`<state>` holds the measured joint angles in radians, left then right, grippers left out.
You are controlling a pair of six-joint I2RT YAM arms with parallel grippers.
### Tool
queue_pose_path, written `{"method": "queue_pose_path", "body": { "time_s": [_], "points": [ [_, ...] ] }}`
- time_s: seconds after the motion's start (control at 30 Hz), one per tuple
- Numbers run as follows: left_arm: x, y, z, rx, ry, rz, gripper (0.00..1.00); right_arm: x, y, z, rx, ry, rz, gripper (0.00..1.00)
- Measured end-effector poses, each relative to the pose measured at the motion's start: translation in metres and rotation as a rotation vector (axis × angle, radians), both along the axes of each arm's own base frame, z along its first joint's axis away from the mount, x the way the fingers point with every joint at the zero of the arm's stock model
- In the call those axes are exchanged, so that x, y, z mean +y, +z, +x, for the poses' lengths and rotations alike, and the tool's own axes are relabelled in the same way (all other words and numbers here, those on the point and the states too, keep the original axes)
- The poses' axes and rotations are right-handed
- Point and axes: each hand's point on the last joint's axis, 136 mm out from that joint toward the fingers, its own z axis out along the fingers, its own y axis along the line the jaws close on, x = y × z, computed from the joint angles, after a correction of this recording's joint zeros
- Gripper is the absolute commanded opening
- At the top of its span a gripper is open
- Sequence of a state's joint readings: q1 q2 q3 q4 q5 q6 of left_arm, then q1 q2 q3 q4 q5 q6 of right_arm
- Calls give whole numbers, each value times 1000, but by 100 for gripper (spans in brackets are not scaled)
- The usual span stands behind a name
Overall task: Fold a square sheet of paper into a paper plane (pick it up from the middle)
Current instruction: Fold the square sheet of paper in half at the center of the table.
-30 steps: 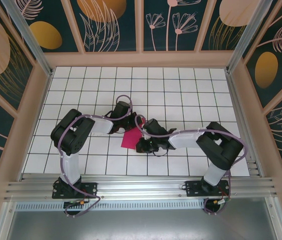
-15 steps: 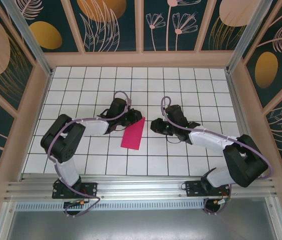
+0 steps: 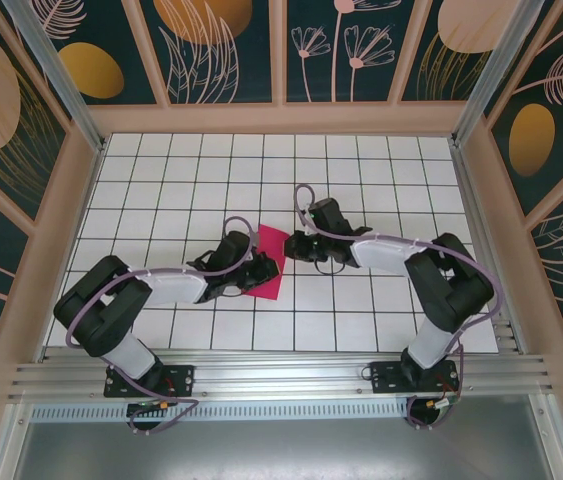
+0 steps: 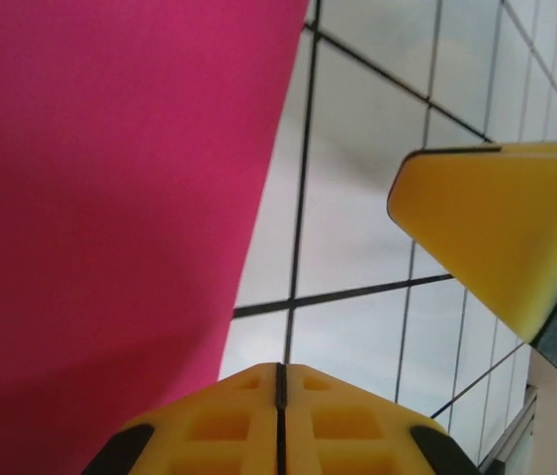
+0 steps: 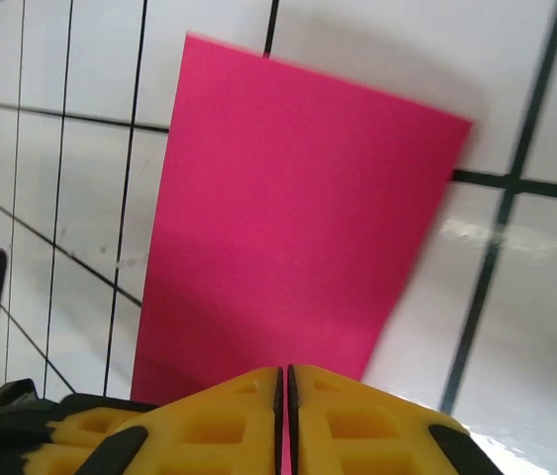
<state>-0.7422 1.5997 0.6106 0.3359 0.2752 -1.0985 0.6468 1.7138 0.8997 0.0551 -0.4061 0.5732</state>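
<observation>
Both arms shifted, paper (image 3: 270, 262) unmarked, left pincer (image 3: 264, 268) nearly shut, right pincer (image 3: 295, 246) unclear

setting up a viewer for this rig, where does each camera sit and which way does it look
top external: above and behind the bases, looking down on the white grid-tiled table; both arms, left claw, right claw.
left wrist: on the left arm, low over the tiles, looking along the flat magenta-pink paper sheet; its yellow finger shows.
right wrist: on the right arm, looking down at the paper; its yellow claw base shows.
Shared: all three see the paper and the tiles.
</observation>
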Motion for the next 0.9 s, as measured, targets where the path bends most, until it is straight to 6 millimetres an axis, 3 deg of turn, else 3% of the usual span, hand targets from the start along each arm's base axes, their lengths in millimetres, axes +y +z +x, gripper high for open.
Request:
{"method": "queue_pose_path", "body": {
  "time_s": [0.17, 0.4, 0.9],
  "points": [
    [-6, -6, -16, 27, -15, 9, 6, 14, -17, -10, 44, 63, -10, 7],
    [5, -24, -22, 70, 26, 45, 5, 14, -37, -17, 95, 84, -29, 5],
    [8, -31, -24, 80, 45, 37, 4, 18, -45, -12, 113, 104, -33, 5]
  ]
}}
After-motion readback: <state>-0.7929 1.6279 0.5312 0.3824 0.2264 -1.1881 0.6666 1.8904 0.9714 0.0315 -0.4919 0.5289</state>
